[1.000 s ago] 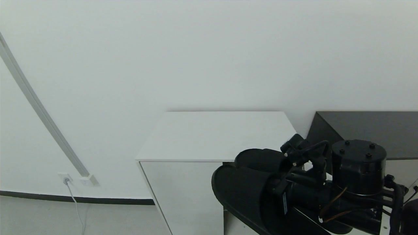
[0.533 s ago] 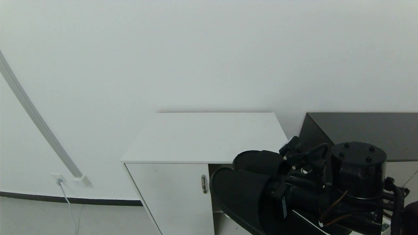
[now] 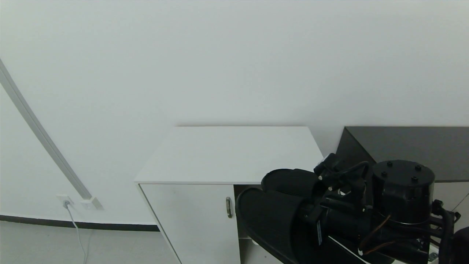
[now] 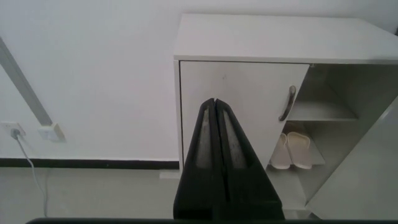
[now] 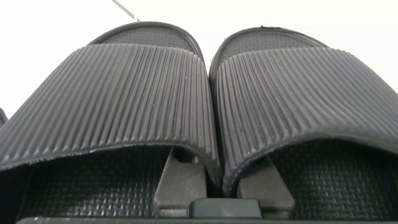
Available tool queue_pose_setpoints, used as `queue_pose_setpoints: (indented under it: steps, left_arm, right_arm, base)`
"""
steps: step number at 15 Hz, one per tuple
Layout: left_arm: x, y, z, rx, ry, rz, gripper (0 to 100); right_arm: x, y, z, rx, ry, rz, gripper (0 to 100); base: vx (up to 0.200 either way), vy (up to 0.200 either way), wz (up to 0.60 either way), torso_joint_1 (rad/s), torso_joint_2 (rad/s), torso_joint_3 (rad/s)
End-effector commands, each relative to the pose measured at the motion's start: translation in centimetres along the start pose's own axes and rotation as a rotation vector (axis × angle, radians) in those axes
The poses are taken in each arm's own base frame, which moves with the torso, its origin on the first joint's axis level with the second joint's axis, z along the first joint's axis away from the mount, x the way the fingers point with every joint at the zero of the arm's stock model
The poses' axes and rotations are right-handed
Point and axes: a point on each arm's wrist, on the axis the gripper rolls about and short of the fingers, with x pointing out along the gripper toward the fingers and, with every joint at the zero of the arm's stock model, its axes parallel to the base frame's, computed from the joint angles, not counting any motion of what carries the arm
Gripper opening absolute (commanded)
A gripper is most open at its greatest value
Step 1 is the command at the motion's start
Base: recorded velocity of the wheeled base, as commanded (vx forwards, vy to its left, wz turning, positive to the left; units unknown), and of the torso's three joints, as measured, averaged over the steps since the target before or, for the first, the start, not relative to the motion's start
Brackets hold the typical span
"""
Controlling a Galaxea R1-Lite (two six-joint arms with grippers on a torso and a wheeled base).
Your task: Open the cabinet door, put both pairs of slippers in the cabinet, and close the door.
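Ribbed straps, textured footbeds on black slippers (image 5: 143, 99); cream slippers (image 4: 294, 151); cabinet (image 3: 227, 154) white; side unit (image 3: 414, 146) dark grey

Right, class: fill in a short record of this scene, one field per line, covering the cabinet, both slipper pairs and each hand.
cabinet: white; left door shut, right door open
pale slippers: inside, on the lower shelf
black slippers: gripped by the right hand, in front of the opening, not yet inside
left hand: shut, empty, facing the cabinet
left to do: shelve the black pair, close the door
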Motion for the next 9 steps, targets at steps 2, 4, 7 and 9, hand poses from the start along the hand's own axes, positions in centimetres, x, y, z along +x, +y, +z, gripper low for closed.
queue_pose_setpoints:
  steps: [2,4,7,9]
  left_arm:
    - [0.0,0.0,0.0,-0.001,0.0,0.001,0]
    - [0.0,0.0,0.0,-0.001,0.0,0.001,0]
    - [0.0,0.0,0.0,-0.001,0.0,0.001,0]
    - [0.0,0.0,0.0,-0.001,0.0,0.001,0]
  right_arm:
    - [0.01,0.03,-0.23,0.0,0.008,0.0,0]
    - [-0.01,0.08,-0.28,0.0,0.008,0.001,0]
    - [0.01,0.24,-0.25,-0.004,0.007,0.007,0]
    - [0.06,0.4,-0.4,-0.003,0.013,0.013,0]
  base:
    - [0.0,0.0,0.0,0.0,0.0,0.0]
    - [0.0,0.0,0.0,-0.115,0.27,0.141]
    - [0.0,0.0,0.0,-0.163,0.37,0.203]
    - [0.0,0.0,0.0,-0.183,0.41,0.227]
